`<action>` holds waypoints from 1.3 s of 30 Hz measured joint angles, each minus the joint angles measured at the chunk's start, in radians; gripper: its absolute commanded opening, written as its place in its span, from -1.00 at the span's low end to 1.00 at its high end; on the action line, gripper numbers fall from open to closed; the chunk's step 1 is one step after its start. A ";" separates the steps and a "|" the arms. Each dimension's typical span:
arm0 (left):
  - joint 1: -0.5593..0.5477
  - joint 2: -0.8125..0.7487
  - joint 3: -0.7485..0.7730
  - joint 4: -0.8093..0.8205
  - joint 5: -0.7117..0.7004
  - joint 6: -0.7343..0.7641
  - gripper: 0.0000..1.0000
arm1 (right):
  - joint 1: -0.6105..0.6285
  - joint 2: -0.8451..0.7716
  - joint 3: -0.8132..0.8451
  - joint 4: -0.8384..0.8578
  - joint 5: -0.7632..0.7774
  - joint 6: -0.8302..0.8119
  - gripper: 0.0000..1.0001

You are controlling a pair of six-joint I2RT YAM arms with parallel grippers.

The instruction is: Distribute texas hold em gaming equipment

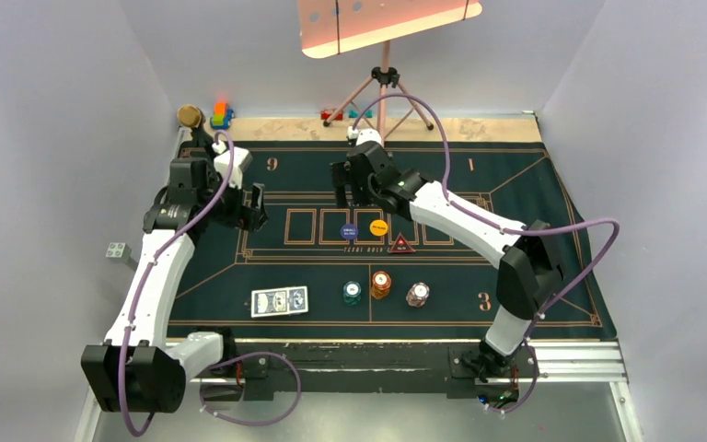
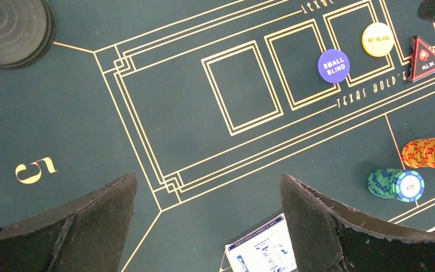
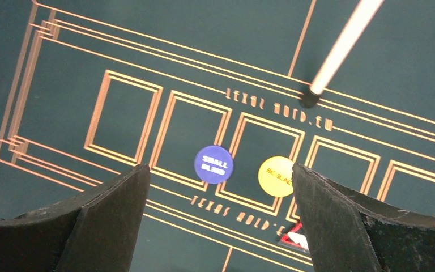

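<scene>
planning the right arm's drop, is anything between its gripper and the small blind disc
Nothing visible does. The right gripper hangs open over the mat, and the small blind disc lies bare below it.

Your white left arm (image 1: 161, 267) rises from the lower left of the top view and bends at centre left. Its black two-finger left gripper (image 1: 256, 206) points down, jaws spread wide, holding nothing. Your white right arm (image 1: 465, 216) climbs from the lower right, elbows at the right and reaches toward upper centre. Its black right gripper (image 1: 342, 189) hangs with jaws wide and empty. Both wrist views show the dark fingers (image 2: 90, 226) at the bottom corners.
</scene>
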 measured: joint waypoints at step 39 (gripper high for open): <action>0.000 0.007 -0.026 0.000 0.013 0.002 0.99 | 0.051 0.302 -0.060 0.079 -0.042 0.089 0.40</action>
